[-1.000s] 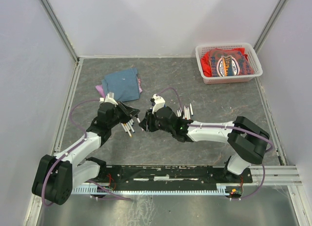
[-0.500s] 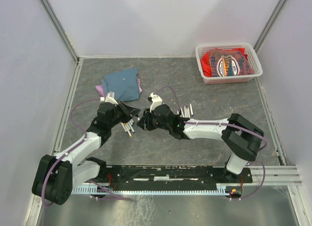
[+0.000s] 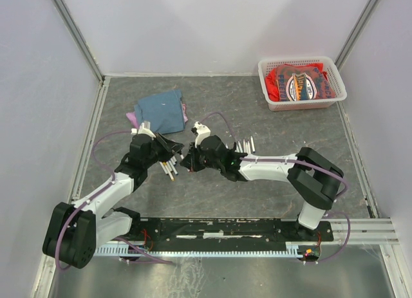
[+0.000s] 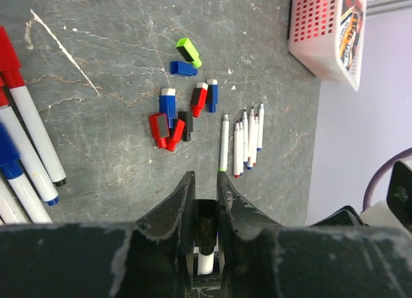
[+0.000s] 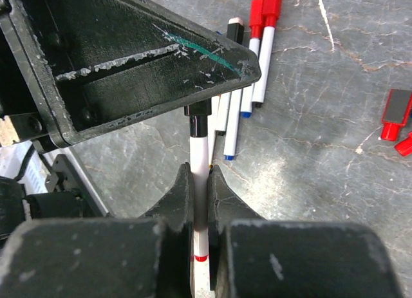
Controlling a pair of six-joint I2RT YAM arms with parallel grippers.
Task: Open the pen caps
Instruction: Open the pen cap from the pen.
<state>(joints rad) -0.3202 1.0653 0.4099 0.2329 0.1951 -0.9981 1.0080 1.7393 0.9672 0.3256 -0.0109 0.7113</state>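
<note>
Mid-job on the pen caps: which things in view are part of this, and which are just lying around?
Part of the job:
- black cap, clamped in the left gripper
- its pen barrel, clamped in the right gripper
- capped pens
- loose caps
- uncapped pens

Lying about:
- blue cloth
- plastic basket holding red cloth

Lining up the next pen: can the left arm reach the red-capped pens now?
Probably not yet. The left gripper is occupied, closed on the black cap of the pen whose white barrel the right gripper clamps. The red-capped pens lie close beside it, so reach looks fine once it lets go.
</note>
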